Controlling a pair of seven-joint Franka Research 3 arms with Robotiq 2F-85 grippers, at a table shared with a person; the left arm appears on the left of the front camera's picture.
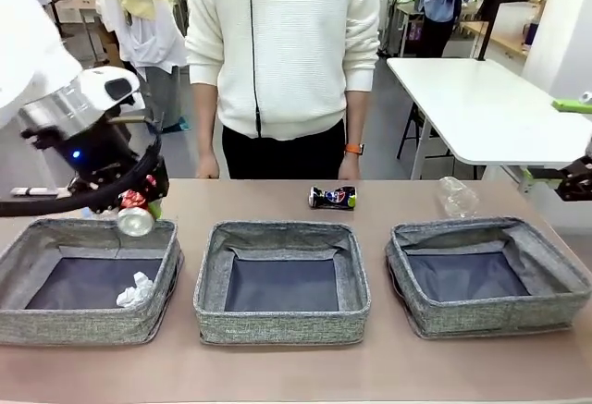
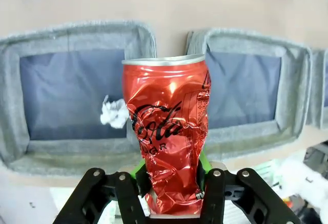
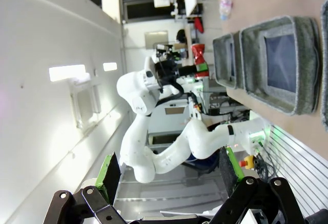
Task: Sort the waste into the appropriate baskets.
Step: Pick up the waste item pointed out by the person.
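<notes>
My left gripper (image 2: 171,185) is shut on a dented red can (image 2: 169,142), held upright in the left wrist view. In the front view the can (image 1: 136,216) hangs over the far right corner of the left basket (image 1: 37,325). A white paper ball (image 1: 136,290) lies inside that basket. The middle basket (image 1: 208,302) and right basket (image 1: 555,307) hold nothing. A dark blue can (image 1: 332,198) lies on the table behind the middle basket. Behind the right basket lies a clear plastic bottle (image 1: 457,196). My right gripper (image 3: 170,175) stands open, off to the right, holding nothing.
A person in a white sweater (image 1: 277,43) stands at the far edge, hands down. In the right wrist view a clear pinkish bottle (image 3: 225,1) lies on the table beyond the baskets. A white side table (image 1: 481,108) stands at the back right.
</notes>
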